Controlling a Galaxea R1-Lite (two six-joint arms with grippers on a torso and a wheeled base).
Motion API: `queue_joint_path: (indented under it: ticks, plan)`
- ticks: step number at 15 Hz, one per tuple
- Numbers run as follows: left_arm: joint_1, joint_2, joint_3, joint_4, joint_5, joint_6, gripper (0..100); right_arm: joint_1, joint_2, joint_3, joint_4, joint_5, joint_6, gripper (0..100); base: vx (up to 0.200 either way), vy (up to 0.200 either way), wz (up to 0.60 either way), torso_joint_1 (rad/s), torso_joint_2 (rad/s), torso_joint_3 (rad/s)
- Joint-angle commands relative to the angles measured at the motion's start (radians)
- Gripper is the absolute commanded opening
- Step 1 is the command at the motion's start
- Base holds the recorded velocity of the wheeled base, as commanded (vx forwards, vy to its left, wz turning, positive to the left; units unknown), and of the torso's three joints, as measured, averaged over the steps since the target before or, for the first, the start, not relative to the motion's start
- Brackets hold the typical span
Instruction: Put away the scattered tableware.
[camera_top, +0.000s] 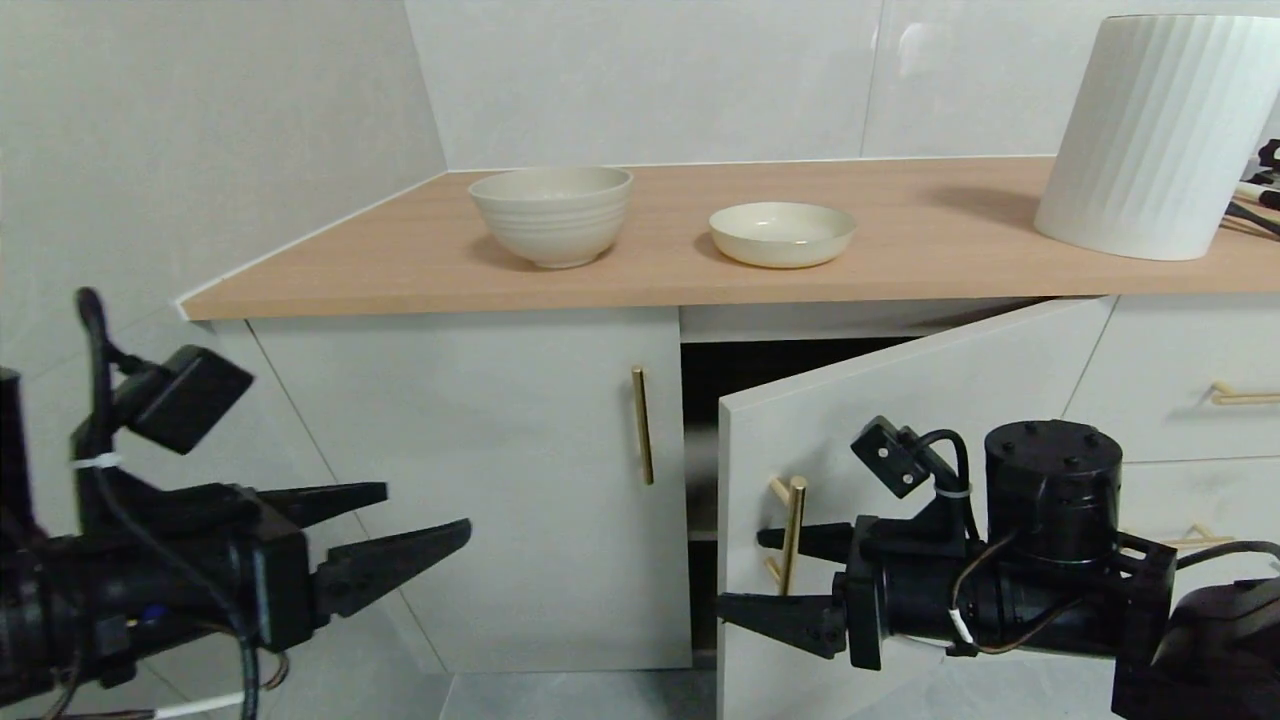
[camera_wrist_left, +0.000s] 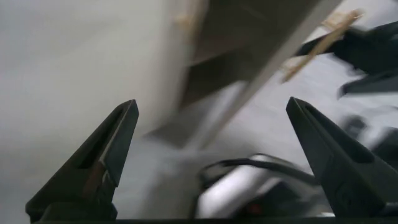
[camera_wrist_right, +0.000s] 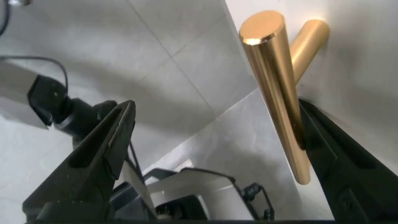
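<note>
my left gripper (camera_wrist_left: 211, 101) is spread wide, with one dark finger (camera_wrist_left: 99, 162) low on each side of the frame. between them, blurred, i see the dark cabinet opening (camera_wrist_left: 224, 50) and the open door (camera_wrist_left: 267, 68), edge-on, slanting across. its gold handle (camera_wrist_left: 320, 43) sits just beside the right gripper (camera_wrist_left: 373, 53), a dark shape.

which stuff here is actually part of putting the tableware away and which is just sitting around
On the job: bowl, shallow dish, open cabinet door, its gold handle straddled by the open right gripper, left gripper open and free.
Just lying about: white ribbed container, dark utensils beside it, closed cabinet door, drawers.
</note>
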Motion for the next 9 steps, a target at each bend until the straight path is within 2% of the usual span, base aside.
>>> queue_joint_path:
  ticks: [1, 2, 3, 6, 8, 9]
  plan:
    - [-0.099, 0.184, -0.049, -0.041, -0.003, -0.045, 100, 0.0, -0.022, 0.011, 0.006, 0.006, 0.001, 100, 0.0, 0.0, 0.0, 0.0, 0.0, 0.0]
    - [-0.131, 0.255, -0.051, -0.13, -0.019, -0.049, 100, 0.0, -0.028, 0.019, 0.006, 0.006, 0.001, 100, 0.0, 0.0, 0.0, 0.0, 0.0, 0.0]
    - [-0.143, 0.29, -0.049, -0.182, -0.026, -0.057, 0, 0.0, -0.028, 0.02, 0.006, 0.006, 0.001, 100, 0.0, 0.0, 0.0, 0.0, 0.0, 0.0]
    - [-0.154, 0.362, -0.025, -0.316, -0.04, -0.063, 0, 0.0, -0.033, 0.031, 0.006, 0.004, 0.001, 100, 0.0, 0.0, 0.0, 0.0, 0.0, 0.0]
    - [-0.16, 0.376, 0.017, -0.397, -0.077, -0.063, 0, 0.0, -0.05, 0.033, 0.006, 0.006, 0.001, 100, 0.0, 0.0, 0.0, 0.0, 0.0, 0.0]
    - [-0.165, 0.411, -0.002, -0.443, -0.098, -0.071, 0, 0.0, -0.062, 0.04, 0.006, 0.004, 0.001, 100, 0.0, 0.0, 0.0, 0.0, 0.0, 0.0]
